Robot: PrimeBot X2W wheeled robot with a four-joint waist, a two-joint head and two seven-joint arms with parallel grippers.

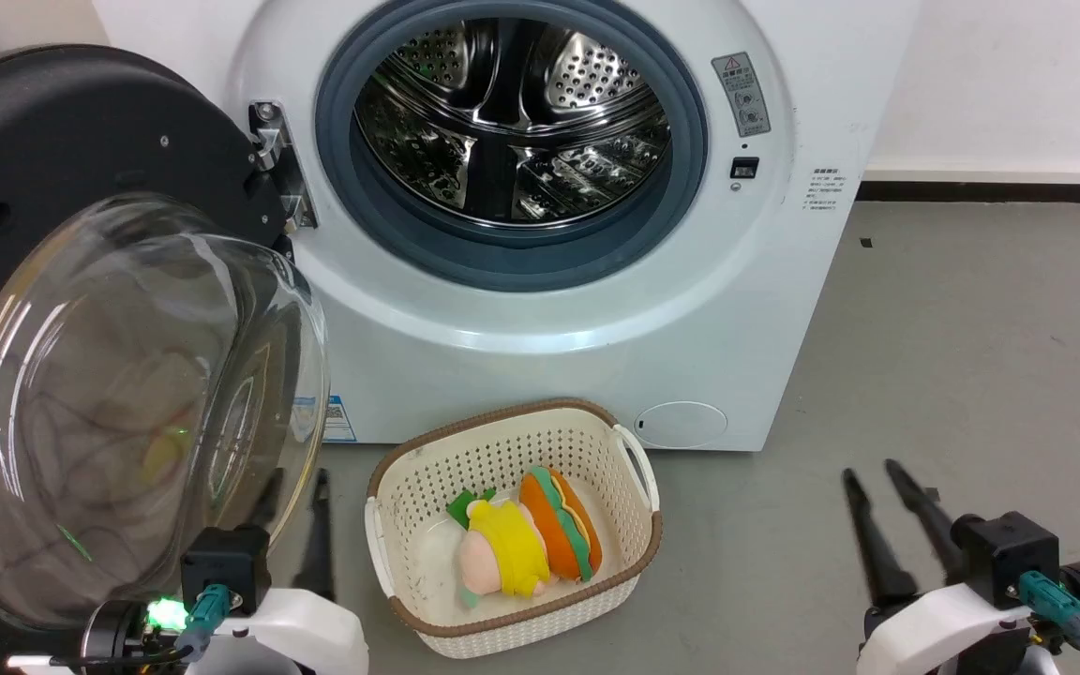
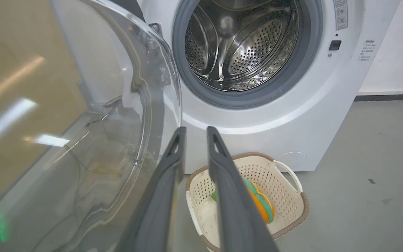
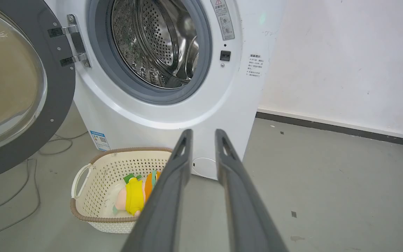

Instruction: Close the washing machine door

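Washing machine door point(image 1: 81, 281): wide open, swung away from washing machine point(image 1: 784, 281); closing all yet to do; left end effector point(image 2: 196, 128), right end effector point(image 1: 870, 469): slightly spread, empty.

Cream perforated plastic basket with brown woven rim point(image 1: 502, 459), set on smooth grey floor point(image 1: 971, 356). Inside, touching side by side: yellow-and-pink plush toy point(image 1: 502, 548), orange-and-green plush burger point(image 1: 561, 523). Behind, white wall point(image 1: 1018, 84), black skirting strip point(image 1: 999, 191). Thin grey cables point(image 3: 30, 182) looped on floor.
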